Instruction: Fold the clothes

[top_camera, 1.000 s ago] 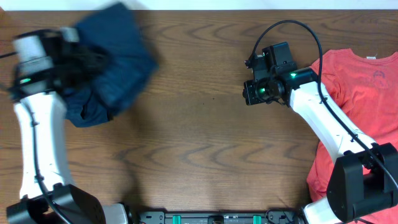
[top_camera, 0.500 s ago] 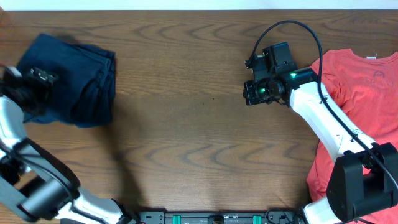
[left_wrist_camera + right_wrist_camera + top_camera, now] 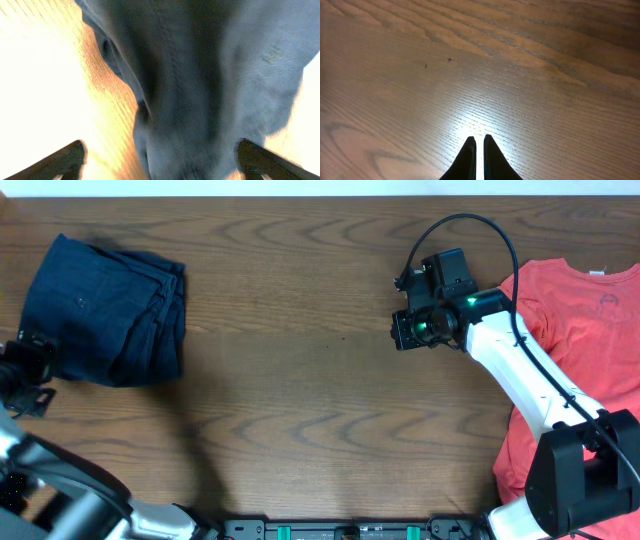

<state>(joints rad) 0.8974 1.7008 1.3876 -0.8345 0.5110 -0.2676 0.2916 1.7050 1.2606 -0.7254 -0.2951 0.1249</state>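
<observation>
The clothes [image 3: 105, 310], dark navy shorts, lie folded in a compact bundle at the far left of the table. My left gripper [image 3: 28, 375] is at the table's left edge, just off the bundle's near-left corner. In the left wrist view its fingertips [image 3: 65, 160] stand far apart at the frame's bottom corners, open, with the navy cloth [image 3: 200, 75] lying ahead and nothing gripped. My right gripper [image 3: 408, 330] hovers right of centre. In the right wrist view it [image 3: 477, 142] is shut, with only bare wood below.
A red T-shirt [image 3: 580, 330] is spread along the right edge of the wooden table [image 3: 300, 380], partly under the right arm. A black rail [image 3: 340, 530] runs along the near edge.
The left gripper has let go of the navy clothes and pulled back left and toward the near edge. The clothes now lie flat and folded. The right arm has not moved.
</observation>
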